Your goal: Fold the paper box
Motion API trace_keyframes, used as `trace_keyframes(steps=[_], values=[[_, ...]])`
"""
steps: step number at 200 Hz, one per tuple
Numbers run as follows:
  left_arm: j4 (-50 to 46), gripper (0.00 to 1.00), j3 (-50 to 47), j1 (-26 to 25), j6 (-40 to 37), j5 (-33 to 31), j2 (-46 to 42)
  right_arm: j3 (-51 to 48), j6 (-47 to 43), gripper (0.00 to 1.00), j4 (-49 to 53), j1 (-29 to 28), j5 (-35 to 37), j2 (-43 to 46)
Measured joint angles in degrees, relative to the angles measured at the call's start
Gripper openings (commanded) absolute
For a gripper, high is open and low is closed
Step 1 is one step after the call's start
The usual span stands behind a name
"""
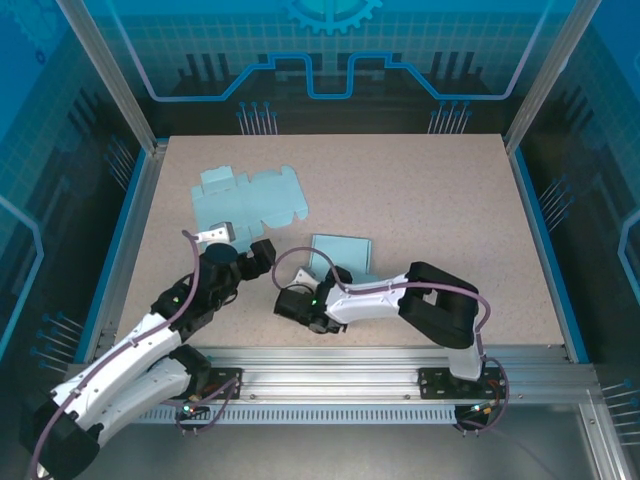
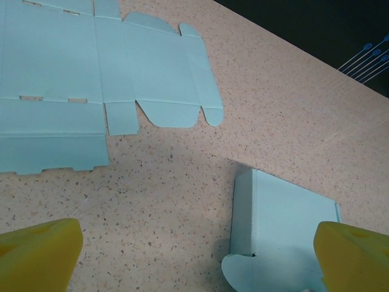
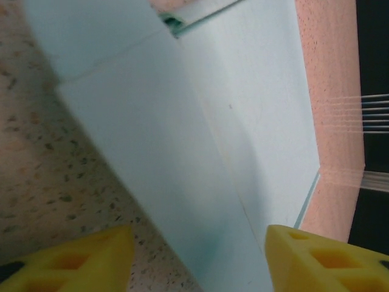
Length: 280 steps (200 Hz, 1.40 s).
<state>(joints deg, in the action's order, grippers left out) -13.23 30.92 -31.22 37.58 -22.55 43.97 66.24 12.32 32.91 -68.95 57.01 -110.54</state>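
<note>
Two pieces of pale blue card lie on the speckled table. A flat, unfolded paper box cutout [image 1: 250, 198] [image 2: 58, 79] is at the back left. A partly folded paper box [image 1: 343, 253] [image 2: 282, 228] [image 3: 182, 121] sits near the middle. My left gripper [image 1: 240, 244] [image 2: 197, 264] hovers open between the two, holding nothing; the folded box's left wall sits just inside its right fingertip [image 2: 355, 255]. My right gripper [image 1: 318, 282] [image 3: 200, 261] straddles the folded box's near side panel. Its jaws are apart, and bare table shows between the left fingertip [image 3: 73, 261] and the card.
Both arms crowd the near centre of the table [image 1: 450, 200], close to each other. A blue rim [image 1: 545, 240] and metal frame posts bound the table, with a rail [image 1: 350, 365] along the near edge.
</note>
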Motion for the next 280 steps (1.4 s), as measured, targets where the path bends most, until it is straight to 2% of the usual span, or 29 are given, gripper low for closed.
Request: trace_keyframes(steps=[37, 92, 121, 151, 186, 222, 280], values=[[0.0, 0.99, 0.0, 0.1, 0.0, 0.0, 0.6, -1.3, -2.5, 0.24, -3.4, 2.3, -2.2, 2.2], [0.0, 0.99, 0.0, 0.4, -0.2, 0.0, 0.7, -1.3, -7.3, 0.08, -5.9, 4.3, -4.7, 4.6], [0.0, 0.99, 0.1, 0.4, -0.5, 0.0, 0.7, 0.0, -9.1, 0.00, -3.8, 5.2, -7.0, 7.0], [-0.1, 0.99, 0.7, 0.5, -1.7, 0.1, 0.8, 3.8, -9.6, 0.00, 1.2, 5.7, -11.1, 9.2], [0.0, 0.99, 3.0, 0.7, -3.7, 0.5, 1.3, 8.3, -10.5, 0.00, 8.1, 8.0, -19.6, 12.5], [0.2, 0.99, 4.2, 0.8, -6.9, 2.1, 2.2, 12.3, -12.0, 0.00, 14.3, 14.8, -32.4, 14.5], [2.0, 0.99, 8.1, 2.9, -11.8, 8.2, 7.6, 19.5, -14.1, 0.00, 21.4, 25.8, -52.9, 15.3]])
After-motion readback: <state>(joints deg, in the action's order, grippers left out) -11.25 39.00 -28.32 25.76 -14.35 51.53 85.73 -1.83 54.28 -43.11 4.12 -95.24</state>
